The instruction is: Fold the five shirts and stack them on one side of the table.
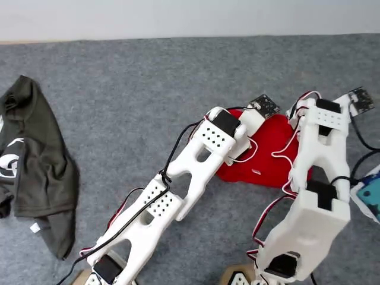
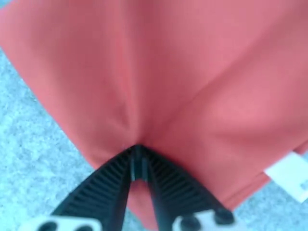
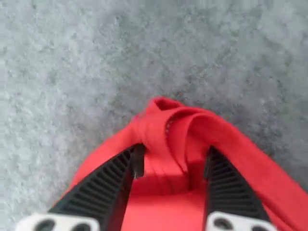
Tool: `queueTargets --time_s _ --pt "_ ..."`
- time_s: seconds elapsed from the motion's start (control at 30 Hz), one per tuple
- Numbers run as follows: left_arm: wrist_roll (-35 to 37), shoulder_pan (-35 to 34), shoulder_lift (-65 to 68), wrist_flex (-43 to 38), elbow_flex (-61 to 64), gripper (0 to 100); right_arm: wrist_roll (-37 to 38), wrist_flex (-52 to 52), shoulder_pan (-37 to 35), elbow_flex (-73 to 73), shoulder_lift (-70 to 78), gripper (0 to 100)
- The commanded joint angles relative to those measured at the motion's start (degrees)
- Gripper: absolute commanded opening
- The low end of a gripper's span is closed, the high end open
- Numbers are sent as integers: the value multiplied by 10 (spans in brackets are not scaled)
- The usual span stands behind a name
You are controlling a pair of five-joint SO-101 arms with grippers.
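Pinching red shirt [image 2: 202, 86], left claw [image 2: 138, 156] closed on smooth cloth; right claw [image 3: 174, 156] open astride bunched fold, seemingly loose.

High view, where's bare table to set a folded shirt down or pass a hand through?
Free: the wide band of table along the far edge, and the stretch between the dark shirt and the left arm. Crowded: the near right, where that arm and the right arm sit over the red shirt, beside a teal item at the edge.
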Motion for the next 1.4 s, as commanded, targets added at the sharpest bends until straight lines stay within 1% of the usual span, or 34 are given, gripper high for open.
queueTargets --time_s 0.0,0.1,0.4,0.7,0.87,0.97,1.03,1.23,1.37 --pt "4 7 -4 16 -4 2 6 -54 -5 -15 -10 209" --pt "4 7 -4 16 -4 2 6 -76 -16 -25 -11 209" --pt "4 7 -4 16 -4 2 5 -72 -15 -117 4 209" --pt "4 7 -4 16 -4 2 6 -67 65 -248 97 208" --pt "4 7 -4 15 -4 2 20 -66 87 -282 120 208" --pt "4 7 -4 14 -4 2 22 -63 88 -286 119 208" --pt "4 10 -4 14 -4 2 22 -37 86 -295 116 208" --pt "3 12 -4 13 -4 2 22 114 51 -311 83 208" --pt "3 12 -4 13 -4 2 22 189 34 -311 59 208"
